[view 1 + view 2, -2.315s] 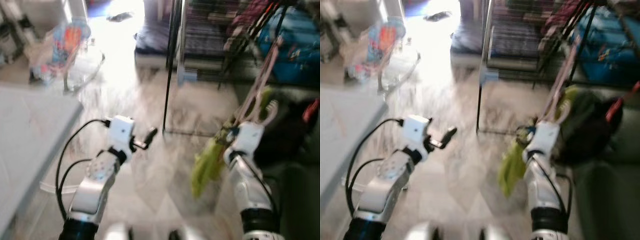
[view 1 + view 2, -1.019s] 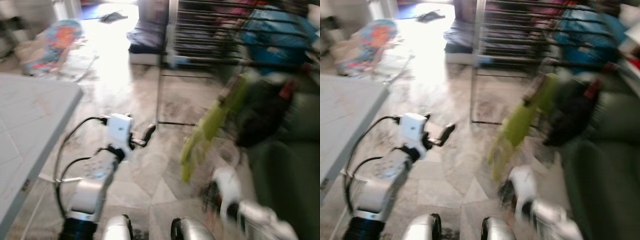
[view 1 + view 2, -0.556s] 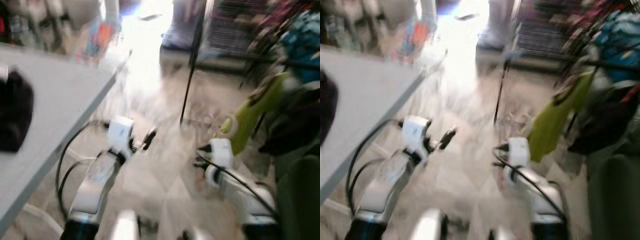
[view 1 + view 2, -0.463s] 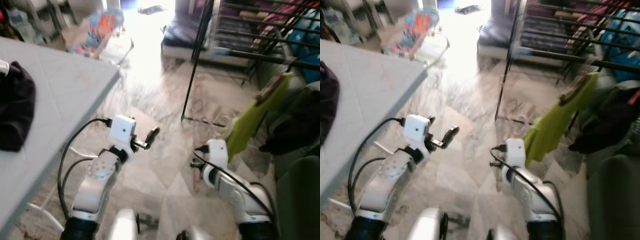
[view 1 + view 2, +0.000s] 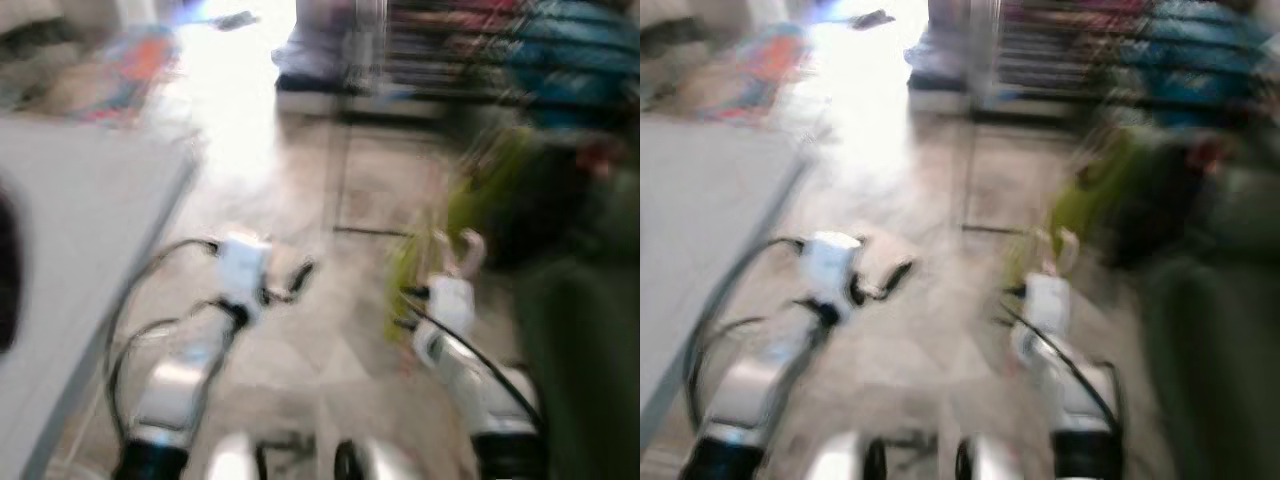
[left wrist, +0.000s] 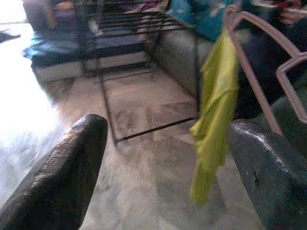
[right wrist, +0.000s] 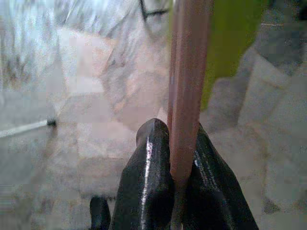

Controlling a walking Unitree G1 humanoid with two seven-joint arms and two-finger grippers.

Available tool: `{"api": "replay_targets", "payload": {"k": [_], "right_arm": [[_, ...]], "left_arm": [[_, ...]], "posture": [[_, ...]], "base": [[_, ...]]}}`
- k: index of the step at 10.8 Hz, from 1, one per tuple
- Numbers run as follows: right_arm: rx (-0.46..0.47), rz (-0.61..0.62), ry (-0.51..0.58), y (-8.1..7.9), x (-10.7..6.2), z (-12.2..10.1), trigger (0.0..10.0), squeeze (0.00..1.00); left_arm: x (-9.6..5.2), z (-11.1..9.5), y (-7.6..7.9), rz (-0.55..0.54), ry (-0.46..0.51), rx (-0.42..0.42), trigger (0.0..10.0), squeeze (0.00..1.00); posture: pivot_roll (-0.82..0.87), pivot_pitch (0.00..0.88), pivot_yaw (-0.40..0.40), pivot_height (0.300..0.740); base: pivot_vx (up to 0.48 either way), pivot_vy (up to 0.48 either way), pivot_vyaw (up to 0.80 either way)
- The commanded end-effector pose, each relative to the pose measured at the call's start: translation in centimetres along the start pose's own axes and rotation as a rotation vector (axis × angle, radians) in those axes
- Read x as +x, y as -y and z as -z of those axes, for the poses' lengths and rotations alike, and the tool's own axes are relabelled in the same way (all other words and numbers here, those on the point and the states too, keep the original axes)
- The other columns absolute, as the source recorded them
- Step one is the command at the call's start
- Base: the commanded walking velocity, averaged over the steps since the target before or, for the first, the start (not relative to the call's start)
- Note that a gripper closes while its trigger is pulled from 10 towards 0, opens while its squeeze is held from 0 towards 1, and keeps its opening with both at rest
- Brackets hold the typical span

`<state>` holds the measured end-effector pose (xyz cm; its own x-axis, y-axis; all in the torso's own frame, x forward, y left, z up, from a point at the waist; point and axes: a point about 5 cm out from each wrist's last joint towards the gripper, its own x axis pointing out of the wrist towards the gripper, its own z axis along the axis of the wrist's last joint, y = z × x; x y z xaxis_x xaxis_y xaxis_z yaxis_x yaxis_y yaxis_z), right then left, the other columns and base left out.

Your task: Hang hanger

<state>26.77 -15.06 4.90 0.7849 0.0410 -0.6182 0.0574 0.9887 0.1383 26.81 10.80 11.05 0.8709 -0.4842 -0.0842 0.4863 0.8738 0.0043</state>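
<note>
Everything's a blur from the head camera, but the right gripper [image 7: 177, 158] has its two black fingers clamped tight on the pink hanger [image 7: 187, 72], holding it up above the marble floor [image 6: 144, 143] with a lime-green garment [image 6: 213, 120] draped from it. The left gripper [image 6: 163, 158] is raised with its fingers spread wide apart on nothing, pointing toward a black metal rack [image 6: 120, 28].

Head views heavily motion-smeared, rack [image 5: 480, 60] and arms streaked. Strong daylight from far doorway, glare blowing out floor [image 5: 235, 100] ahead. Left wrist view sharper, near fingers [image 6: 62, 177] soft. Right wrist view evenly lit, background tiles blurred.
</note>
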Motion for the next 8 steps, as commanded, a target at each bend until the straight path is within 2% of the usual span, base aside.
{"api": "replay_targets", "payload": {"k": [1,3,5,6,8], "right_arm": [[0.004,0.037,0.013,0.8,0.0,-0.1,10.0,0.0],[-0.006,0.014,0.018,0.3,0.4,-0.3,10.0,0.0],[-0.029,-0.028,-0.007,-0.1,0.5,0.0,10.0,0.0],[-0.144,-0.017,0.083,-0.1,0.2,-1.0,10.0,0.0],[-0.138,-0.071,0.091,-1.0,-0.1,-1.3,10.0,0.0]], "left_arm": [[0.3,-0.6,0.5,0.026,0.027,-0.005,10.0,0.0],[0.2,-0.6,0.5,0.025,0.032,-0.007,10.0,0.0],[0.2,-0.6,0.7,0.027,0.035,-0.025,10.0,0.0],[0.2,-0.6,0.7,0.029,0.039,-0.023,10.0,0.0],[0.2,-0.5,0.9,0.033,0.037,-0.022,10.0,0.0]], "posture": [[-0.04,0.104,-0.041,0.74],[-0.03,0.103,-0.042,0.74],[-0.04,0.109,-0.046,0.74],[-0.04,0.109,-0.047,0.74],[-0.04,0.109,-0.051,0.74]], "base": [[0.0,0.0,-0.76],[0.323,0.0,-0.25],[0.317,0.358,0.0],[0.315,0.364,0.0],[0.298,0.36,0.0]]}}
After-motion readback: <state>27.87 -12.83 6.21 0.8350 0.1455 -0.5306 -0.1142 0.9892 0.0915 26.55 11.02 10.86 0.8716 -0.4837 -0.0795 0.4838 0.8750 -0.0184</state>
